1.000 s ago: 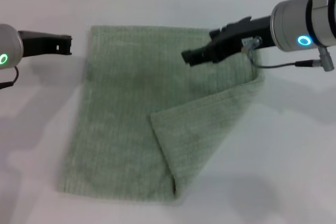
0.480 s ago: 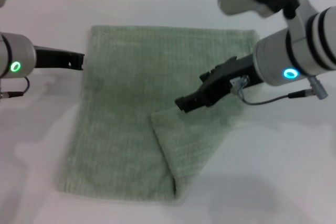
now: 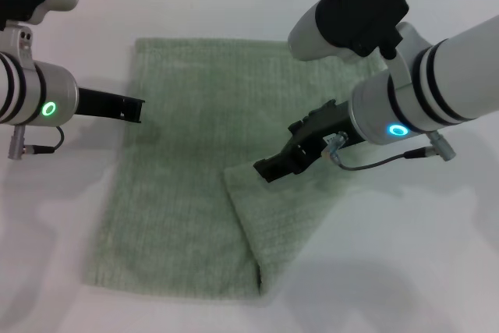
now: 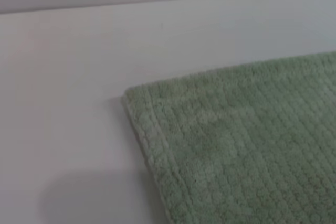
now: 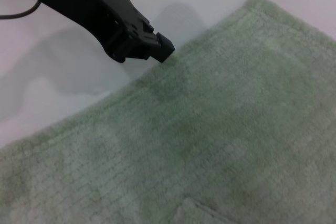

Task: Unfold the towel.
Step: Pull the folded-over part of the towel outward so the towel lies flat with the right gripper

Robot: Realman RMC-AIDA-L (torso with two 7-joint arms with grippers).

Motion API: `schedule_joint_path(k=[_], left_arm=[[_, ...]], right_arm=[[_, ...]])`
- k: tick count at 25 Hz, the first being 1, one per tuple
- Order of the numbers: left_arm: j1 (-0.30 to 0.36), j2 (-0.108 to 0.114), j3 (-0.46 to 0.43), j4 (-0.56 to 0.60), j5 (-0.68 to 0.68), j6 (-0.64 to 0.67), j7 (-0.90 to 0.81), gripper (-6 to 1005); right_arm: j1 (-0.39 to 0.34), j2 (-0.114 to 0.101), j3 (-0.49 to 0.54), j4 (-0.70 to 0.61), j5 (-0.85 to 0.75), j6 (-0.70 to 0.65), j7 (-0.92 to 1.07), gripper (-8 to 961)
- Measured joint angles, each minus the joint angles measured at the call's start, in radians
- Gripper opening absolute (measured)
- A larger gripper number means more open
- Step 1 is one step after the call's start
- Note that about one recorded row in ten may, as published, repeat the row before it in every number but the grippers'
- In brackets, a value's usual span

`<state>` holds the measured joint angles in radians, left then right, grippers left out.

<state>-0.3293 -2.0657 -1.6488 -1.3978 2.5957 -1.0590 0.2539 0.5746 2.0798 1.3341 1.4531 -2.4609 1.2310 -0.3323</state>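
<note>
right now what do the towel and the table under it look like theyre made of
The towel looks like soft terry cotton, matte pale green, with fine ribbed rows of loops and a hemmed edge; the fibre itself can't be confirmed. The table looks like a smooth white laminate or painted board, faintly glossy, showing soft shadows.

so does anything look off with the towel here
Yes: the towel is not lying flat. Its near right corner is folded over onto the rest in a triangular flap. The right gripper is at the flap's tip; the left gripper is by the towel's far left edge.
</note>
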Motion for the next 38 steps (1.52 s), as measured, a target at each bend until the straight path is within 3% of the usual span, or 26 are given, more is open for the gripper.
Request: schedule_joint_path(k=[12, 38], left_arm=[[-0.017, 0.002, 0.0, 0.022, 0.002, 0.001, -0.001, -2], [-0.016, -0.002, 0.006, 0.028, 0.001, -0.001, -0.001, -2]], right_arm=[[0.079, 0.0, -0.091, -0.123, 0.055, -0.107, -0.01, 833], [0.15, 0.002, -0.151, -0.276, 0.123, -0.219, -0.05, 806]])
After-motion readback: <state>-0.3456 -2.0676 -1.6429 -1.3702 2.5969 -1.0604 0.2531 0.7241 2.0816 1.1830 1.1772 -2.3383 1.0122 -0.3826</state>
